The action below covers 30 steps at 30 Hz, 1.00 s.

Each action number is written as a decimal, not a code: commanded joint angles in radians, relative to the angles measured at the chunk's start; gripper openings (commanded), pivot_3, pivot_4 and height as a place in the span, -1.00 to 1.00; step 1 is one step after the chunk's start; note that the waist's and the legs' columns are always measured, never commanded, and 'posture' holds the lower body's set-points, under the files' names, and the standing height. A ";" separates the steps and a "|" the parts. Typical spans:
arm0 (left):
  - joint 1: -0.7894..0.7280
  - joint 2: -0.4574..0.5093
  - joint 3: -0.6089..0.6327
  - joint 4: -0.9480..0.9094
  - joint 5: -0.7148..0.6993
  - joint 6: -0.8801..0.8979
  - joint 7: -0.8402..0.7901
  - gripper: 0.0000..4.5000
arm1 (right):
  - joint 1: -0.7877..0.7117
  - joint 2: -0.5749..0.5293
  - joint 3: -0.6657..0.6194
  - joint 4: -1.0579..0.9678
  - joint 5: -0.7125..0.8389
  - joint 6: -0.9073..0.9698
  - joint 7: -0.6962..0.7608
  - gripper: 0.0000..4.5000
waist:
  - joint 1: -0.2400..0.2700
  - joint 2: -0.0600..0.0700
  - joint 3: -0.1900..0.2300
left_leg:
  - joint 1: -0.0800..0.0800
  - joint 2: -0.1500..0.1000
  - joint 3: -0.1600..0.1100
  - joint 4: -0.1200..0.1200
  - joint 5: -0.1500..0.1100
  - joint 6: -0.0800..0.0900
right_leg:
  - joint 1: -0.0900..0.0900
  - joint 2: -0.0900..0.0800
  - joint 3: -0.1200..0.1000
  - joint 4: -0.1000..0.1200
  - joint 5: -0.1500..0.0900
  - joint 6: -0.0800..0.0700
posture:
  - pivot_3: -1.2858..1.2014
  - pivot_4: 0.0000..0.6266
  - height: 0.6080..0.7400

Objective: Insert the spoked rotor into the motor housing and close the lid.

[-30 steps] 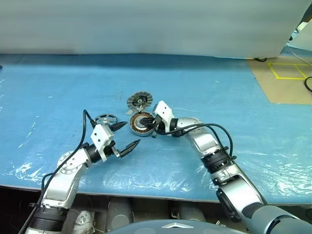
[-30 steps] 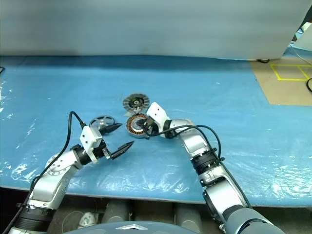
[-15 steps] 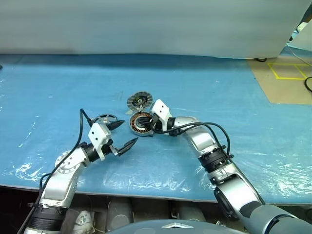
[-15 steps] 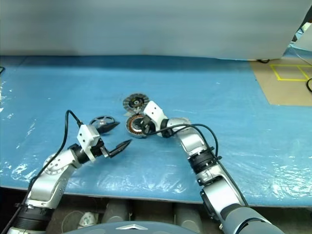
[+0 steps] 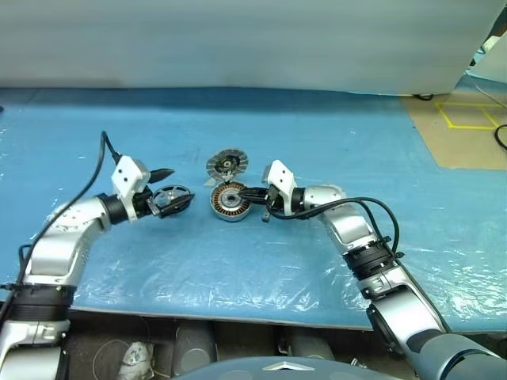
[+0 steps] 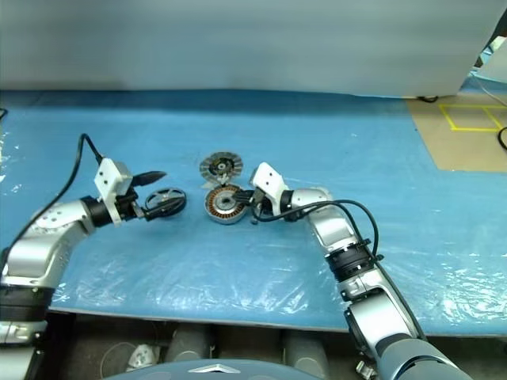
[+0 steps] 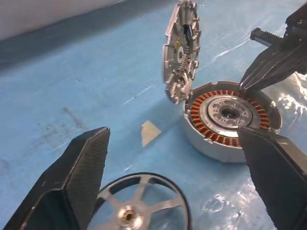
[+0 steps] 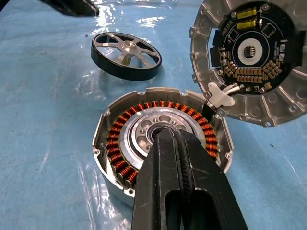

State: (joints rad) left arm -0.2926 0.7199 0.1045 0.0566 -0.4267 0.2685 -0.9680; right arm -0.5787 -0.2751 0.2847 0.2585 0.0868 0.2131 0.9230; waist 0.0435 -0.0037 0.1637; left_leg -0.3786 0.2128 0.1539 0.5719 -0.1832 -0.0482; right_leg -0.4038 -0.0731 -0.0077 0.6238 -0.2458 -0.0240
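The spoked rotor (image 5: 173, 197), a small silver wheel with a dark rim, lies flat on the blue sheet. My left gripper (image 5: 176, 188) is open, pointing right, and its fingers (image 7: 81, 177) straddle the rotor (image 7: 139, 207) without closing on it. To the right sits the motor housing (image 5: 230, 203), with copper windings and a pale centre. The lid (image 5: 226, 164) stands tilted up at the housing's far edge, its circuit side showing, joined by white wires. My right gripper (image 5: 242, 193) is shut and holds nothing; its tip (image 8: 165, 138) lies over the housing's (image 8: 120, 139) centre.
A blue plastic-covered table (image 5: 333, 134) carries everything, and its front edge is close to me. A small pale scrap (image 7: 149, 132) lies between the rotor and the lid. Brown floor with yellow tape (image 5: 467, 115) lies at the far right.
My left arm has swung out to the left and away from me; its open gripper now points right over the rotor. The right gripper drew back slightly to the right across the housing.
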 commanded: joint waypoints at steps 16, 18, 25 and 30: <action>-0.271 0.044 -0.097 0.361 0.162 -0.081 -0.201 0.45 | 0.043 0.002 -0.029 -0.091 0.013 -0.021 -0.074 -1.00 | 0.005 0.000 0.000 | -0.001 0.000 -0.001 0.000 0.000 0.000 | 0.000 -0.001 -0.001 0.000 0.000 0.000 | 0.03 -0.52 1.00; -0.284 0.041 -0.104 0.361 0.157 -0.051 -0.213 0.31 | 0.046 -0.001 -0.029 -0.091 0.014 -0.022 -0.075 -1.00 | 0.004 0.000 0.000 | -0.001 0.000 -0.001 0.000 0.000 0.000 | 0.000 -0.001 -0.002 0.000 0.000 0.000 | 0.03 -0.52 1.00; -0.296 0.053 -0.128 0.369 0.187 0.006 -0.245 0.31 | 0.049 0.000 -0.025 -0.090 0.013 -0.023 -0.079 -1.00 | 0.004 0.000 0.000 | -0.002 0.000 -0.002 0.000 0.000 0.000 | 0.000 -0.001 -0.002 0.000 0.000 0.000 | 0.03 -0.52 1.00; -0.294 0.074 -0.151 0.365 0.223 0.021 -0.262 0.31 | 0.052 0.000 -0.020 -0.088 0.009 -0.025 -0.081 -1.00 | 0.004 0.000 0.000 | -0.002 0.000 -0.002 0.000 0.000 0.000 | 0.000 -0.001 -0.002 0.000 0.000 0.000 | 0.03 -0.52 1.00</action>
State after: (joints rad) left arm -0.5740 0.7643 -0.0483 0.4309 -0.2138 0.2836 -1.2170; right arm -0.5308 -0.2757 0.2778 0.2159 0.0867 0.2073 0.8437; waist 0.0476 -0.0040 0.1639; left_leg -0.3805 0.2127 0.1521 0.5715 -0.1832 -0.0484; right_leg -0.4039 -0.0738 -0.0099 0.6236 -0.2458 -0.0242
